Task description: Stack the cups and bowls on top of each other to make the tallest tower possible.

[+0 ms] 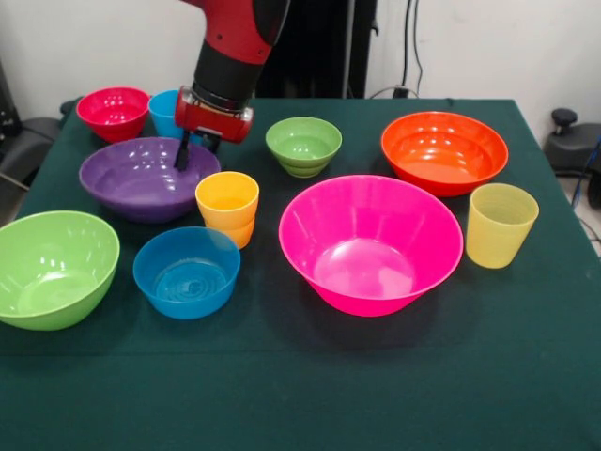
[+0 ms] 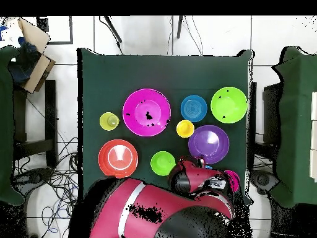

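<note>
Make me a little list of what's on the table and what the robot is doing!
bowls: pink, purple, lime, orange, blue, small green, red
cups: two orange-yellow, pale yellow, sky blue
stacked: the two orange-yellow cups
gripper: over the purple bowl's far rim
holding: nothing seen
table: dark green cloth

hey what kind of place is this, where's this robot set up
Probably a robotics lab: a green-clothed table on a tiled floor, loose cables beside it, and the arm over toy-bright bowls.
</note>
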Robot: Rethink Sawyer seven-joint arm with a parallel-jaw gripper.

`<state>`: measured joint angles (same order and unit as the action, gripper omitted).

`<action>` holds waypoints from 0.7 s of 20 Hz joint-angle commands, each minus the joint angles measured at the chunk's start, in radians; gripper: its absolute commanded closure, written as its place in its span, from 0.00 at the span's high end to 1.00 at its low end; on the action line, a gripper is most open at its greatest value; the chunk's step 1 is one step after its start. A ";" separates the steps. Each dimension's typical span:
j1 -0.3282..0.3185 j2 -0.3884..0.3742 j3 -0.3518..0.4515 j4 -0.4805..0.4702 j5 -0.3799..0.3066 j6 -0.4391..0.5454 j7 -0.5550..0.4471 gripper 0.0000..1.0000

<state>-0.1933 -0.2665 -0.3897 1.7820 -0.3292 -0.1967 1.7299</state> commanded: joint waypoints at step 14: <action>0.001 -0.084 0.130 0.011 0.051 0.189 0.122 0.00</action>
<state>-0.1867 -0.3071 -0.4065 1.7773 -0.3154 -0.1912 1.7301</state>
